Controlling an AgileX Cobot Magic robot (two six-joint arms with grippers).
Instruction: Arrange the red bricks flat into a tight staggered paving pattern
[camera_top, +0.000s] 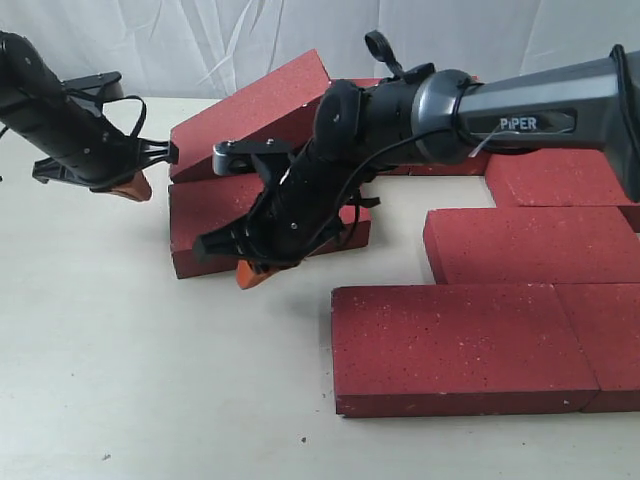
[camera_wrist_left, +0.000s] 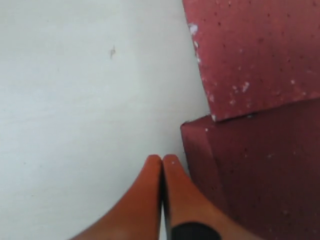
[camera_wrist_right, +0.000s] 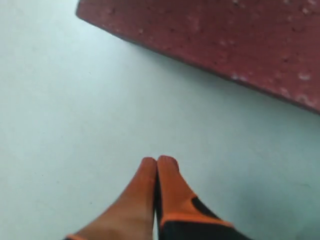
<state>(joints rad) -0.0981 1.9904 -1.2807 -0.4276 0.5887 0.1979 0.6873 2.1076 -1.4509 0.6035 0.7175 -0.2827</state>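
Several red bricks lie flat at the right, the nearest (camera_top: 460, 345) in front and another (camera_top: 530, 243) behind it. At centre left one brick (camera_top: 250, 100) leans tilted on a flat brick (camera_top: 210, 225). My right gripper (camera_top: 255, 272) is shut with nothing in it, its orange tips low over the table at that flat brick's front edge; a brick edge (camera_wrist_right: 210, 35) shows beyond the gripper (camera_wrist_right: 158, 160). My left gripper (camera_top: 135, 187) is shut and empty, just left of the two stacked bricks (camera_wrist_left: 255, 55) (camera_wrist_left: 260, 175), its tips (camera_wrist_left: 162, 158) beside the lower one.
A pale tabletop (camera_top: 140, 380) spreads across the front and left. White cloth (camera_top: 200, 40) hangs behind. The right arm (camera_top: 520, 120) reaches across the back bricks, hiding part of them.
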